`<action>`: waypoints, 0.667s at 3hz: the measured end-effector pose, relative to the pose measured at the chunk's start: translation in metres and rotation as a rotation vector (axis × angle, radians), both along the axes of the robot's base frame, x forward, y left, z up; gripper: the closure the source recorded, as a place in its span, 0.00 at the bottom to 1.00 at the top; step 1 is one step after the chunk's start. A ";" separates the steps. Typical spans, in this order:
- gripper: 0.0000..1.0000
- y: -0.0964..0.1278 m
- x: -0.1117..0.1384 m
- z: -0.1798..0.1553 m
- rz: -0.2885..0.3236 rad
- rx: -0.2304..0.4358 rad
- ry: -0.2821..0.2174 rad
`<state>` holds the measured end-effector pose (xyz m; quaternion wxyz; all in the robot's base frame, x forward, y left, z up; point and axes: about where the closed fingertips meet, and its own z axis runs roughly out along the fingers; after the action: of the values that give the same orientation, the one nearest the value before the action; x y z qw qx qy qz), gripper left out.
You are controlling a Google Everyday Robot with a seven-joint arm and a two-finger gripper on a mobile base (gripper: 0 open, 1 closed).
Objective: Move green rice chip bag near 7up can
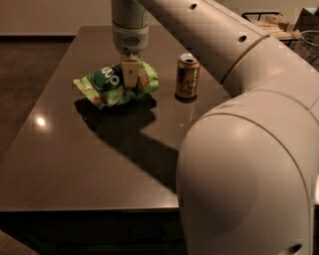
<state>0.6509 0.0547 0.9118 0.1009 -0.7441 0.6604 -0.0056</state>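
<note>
**Cream shells, dark recesses, one tan finger**

The arm (214,35) is showing a smooth cream-white plastic skin that is glowing warm under the room light. Two small dark round recesses (193,6) are sitting along its long tube. A thin seam ring (246,52) is circling the tube where it is widening into a big rounded shell (244,184), which is filling the view from three to six o'clock. Up at twelve o'clock the wrist housing (129,37) is looking greyer and carrying a small patch of fine vent dots. Below it the gripper (131,79) is showing a tan, blocky finger (130,69) at about eleven o'clock, resting against the green rice chip bag (107,82).
</note>
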 end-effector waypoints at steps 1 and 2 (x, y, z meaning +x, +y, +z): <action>0.36 -0.009 -0.011 0.004 -0.004 0.032 0.013; 0.12 -0.004 -0.006 0.003 -0.004 0.047 -0.003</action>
<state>0.6449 0.0505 0.9144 0.1195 -0.7402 0.6617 0.0085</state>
